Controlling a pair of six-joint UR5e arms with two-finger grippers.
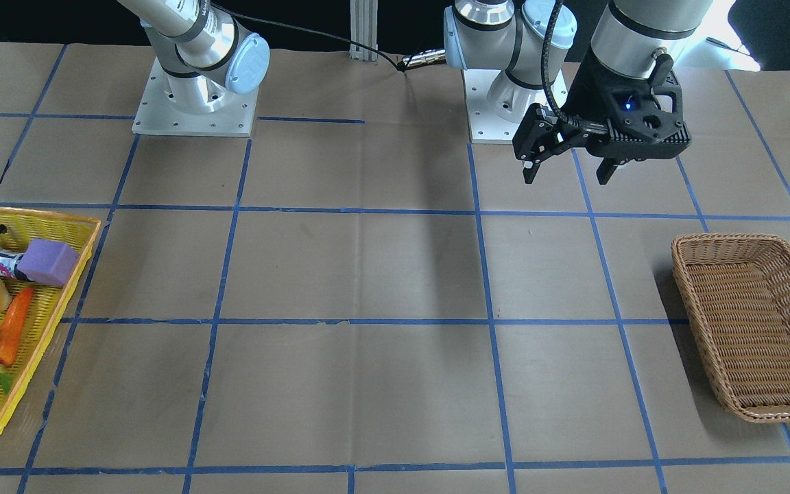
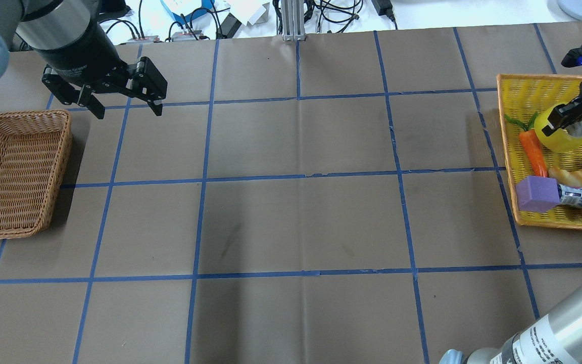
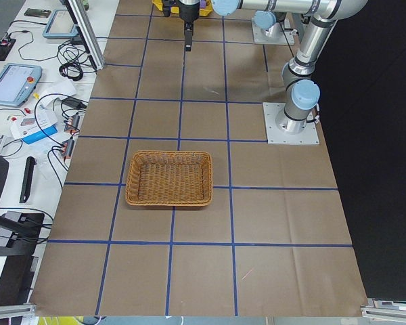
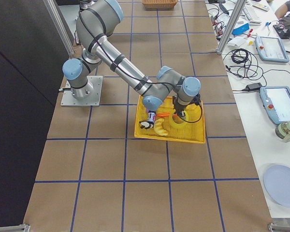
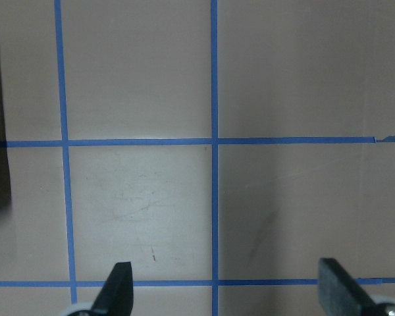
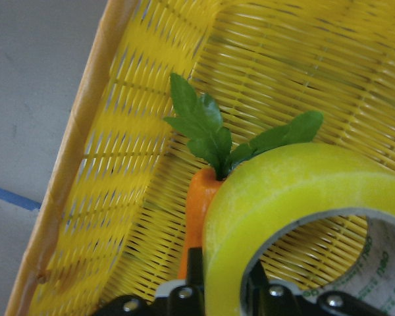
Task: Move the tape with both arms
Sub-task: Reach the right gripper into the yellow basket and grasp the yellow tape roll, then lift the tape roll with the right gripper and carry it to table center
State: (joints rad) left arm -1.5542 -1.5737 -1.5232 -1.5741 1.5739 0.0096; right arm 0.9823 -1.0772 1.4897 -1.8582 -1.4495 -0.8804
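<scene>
The yellow tape roll point(image 2: 568, 140) lies in the yellow basket point(image 2: 523, 79) at the table's right end, leaning on the carrot's green top. My right gripper point(image 2: 556, 124) reaches down into the basket. Its jaws straddle the roll's wall, one finger in the pale core and one outside, closed on it. The right wrist view shows the roll point(image 6: 296, 191) pinched between the fingers point(image 6: 194, 276). My left gripper point(image 2: 127, 107) is open and empty. It hangs above the table just beyond the wicker basket, and in the left wrist view point(image 5: 227, 289) only bare paper lies below it.
An orange carrot point(image 2: 533, 151), a purple block point(image 2: 536, 194), a croissant point(image 2: 576, 174) and a small bottle share the yellow basket. A brown wicker basket point(image 2: 23, 114) sits at the table's left end, with nothing in it. Blue tape lines grid the brown paper.
</scene>
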